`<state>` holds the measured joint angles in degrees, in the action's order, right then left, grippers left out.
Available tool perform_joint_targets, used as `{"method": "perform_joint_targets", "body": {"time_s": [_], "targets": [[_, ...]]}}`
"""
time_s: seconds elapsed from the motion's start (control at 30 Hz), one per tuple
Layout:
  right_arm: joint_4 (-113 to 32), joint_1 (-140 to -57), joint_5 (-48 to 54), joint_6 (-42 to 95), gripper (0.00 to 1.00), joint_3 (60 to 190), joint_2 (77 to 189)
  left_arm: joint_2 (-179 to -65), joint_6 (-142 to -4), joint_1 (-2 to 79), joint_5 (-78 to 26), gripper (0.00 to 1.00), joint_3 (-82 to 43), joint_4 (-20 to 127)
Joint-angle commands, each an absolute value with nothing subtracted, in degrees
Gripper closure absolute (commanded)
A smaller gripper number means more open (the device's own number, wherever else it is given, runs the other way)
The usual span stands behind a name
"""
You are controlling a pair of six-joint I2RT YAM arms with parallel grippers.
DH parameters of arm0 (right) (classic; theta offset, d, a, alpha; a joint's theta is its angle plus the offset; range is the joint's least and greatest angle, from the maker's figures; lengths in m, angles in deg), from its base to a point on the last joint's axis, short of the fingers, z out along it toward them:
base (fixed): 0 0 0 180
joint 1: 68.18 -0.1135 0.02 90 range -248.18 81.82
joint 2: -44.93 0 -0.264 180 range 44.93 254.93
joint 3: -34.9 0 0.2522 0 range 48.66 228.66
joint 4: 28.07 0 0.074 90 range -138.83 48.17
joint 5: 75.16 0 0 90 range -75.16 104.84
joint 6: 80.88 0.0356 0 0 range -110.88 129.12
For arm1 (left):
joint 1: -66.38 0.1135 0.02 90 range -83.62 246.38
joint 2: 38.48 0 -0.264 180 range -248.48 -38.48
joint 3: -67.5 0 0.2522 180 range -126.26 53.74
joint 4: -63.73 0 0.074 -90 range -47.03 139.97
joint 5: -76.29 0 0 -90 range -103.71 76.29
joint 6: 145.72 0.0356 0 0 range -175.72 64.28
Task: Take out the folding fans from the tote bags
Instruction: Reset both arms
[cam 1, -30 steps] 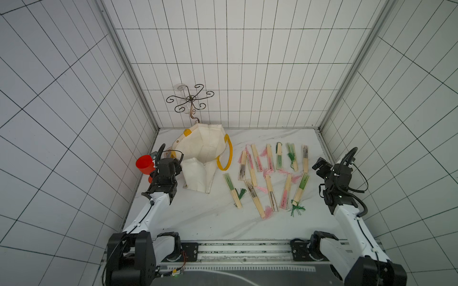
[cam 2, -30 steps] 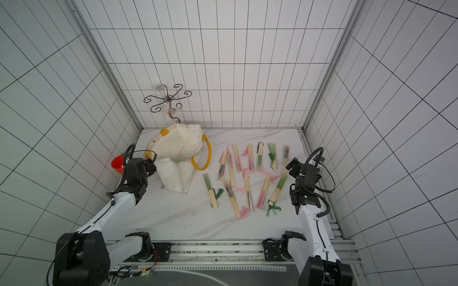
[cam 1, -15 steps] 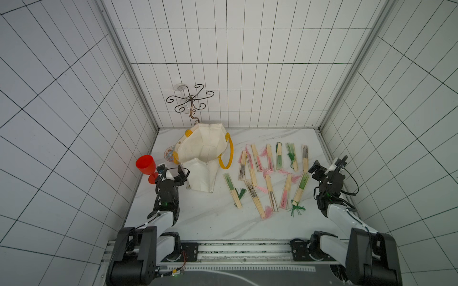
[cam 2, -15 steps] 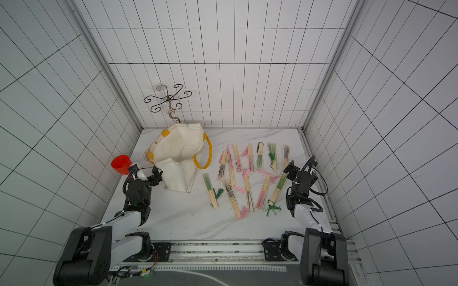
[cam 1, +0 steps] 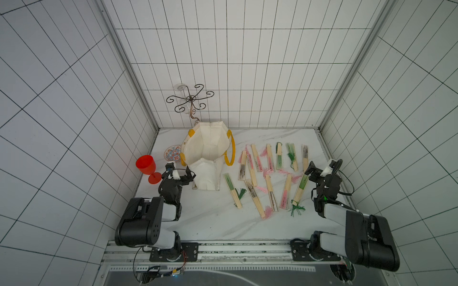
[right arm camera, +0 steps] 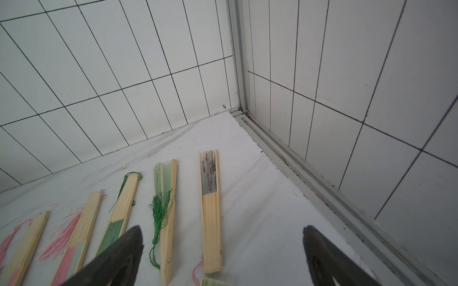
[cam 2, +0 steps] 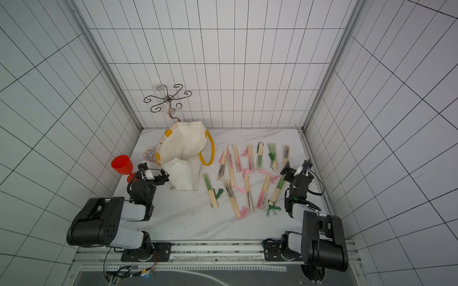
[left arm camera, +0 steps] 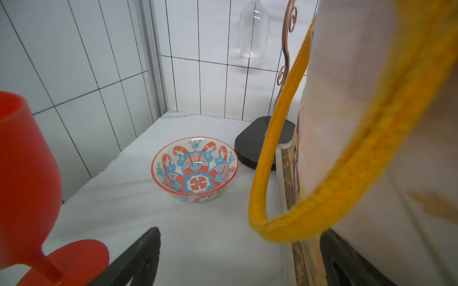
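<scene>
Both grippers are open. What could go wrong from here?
The red goblet stands right beside the left gripper; an arm swing might topple it. The bag's yellow handle loops close to that gripper's open jaws and might snag, dragging the tote bag. The right gripper sits by a green fan and could nudge it.

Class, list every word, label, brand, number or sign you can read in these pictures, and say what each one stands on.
Readable text: none.
Grey-printed folding fan: dark marks on its paper, too blurred to read.
Tote bag: printed picture along its edge, no letters can be made out.
Patterned bowl: ornament only, no writing.
</scene>
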<state>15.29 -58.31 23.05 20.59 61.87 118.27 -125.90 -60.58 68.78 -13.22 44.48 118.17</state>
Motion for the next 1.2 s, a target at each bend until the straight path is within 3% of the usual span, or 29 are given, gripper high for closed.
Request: {"method": "perform_joint_targets", "body": {"time_s": [0.0,0.07,0.27,0.47,0.57,0.63,1.17], "targets": [[23.72,-57.89,19.68,20.01,0.00,58.80,120.58,-129.99,-58.94,68.76,-16.54,0.03,43.56,129.02],[26.73,-57.91,17.56,19.31,0.00,58.78,122.32,-131.46,-58.63,68.76,-17.64,0.03,42.76,129.78],[31.36,-58.33,13.78,16.63,0.00,59.62,127.06,-128.10,-53.46,67.35,-24.98,0.03,35.20,110.03],[34.34,-60.40,9.44,12.18,0.00,58.80,129.32,-128.39,-53.08,67.00,-24.59,0.03,34.73,109.67],[41.33,-62.17,9.18,10.17,0.00,58.67,134.45,-128.65,-52.56,64.29,-16.75,0.03,33.78,108.06],[29.82,-62.45,9.56,9.51,0.00,62.39,132.41,-128.75,-54.38,64.01,-11.15,0.03,33.33,107.37],[30.23,-63.85,12.18,8.77,0.00,63.34,133.52,-128.66,-53.96,62.98,-8.96,0.03,33.39,107.27]]}}
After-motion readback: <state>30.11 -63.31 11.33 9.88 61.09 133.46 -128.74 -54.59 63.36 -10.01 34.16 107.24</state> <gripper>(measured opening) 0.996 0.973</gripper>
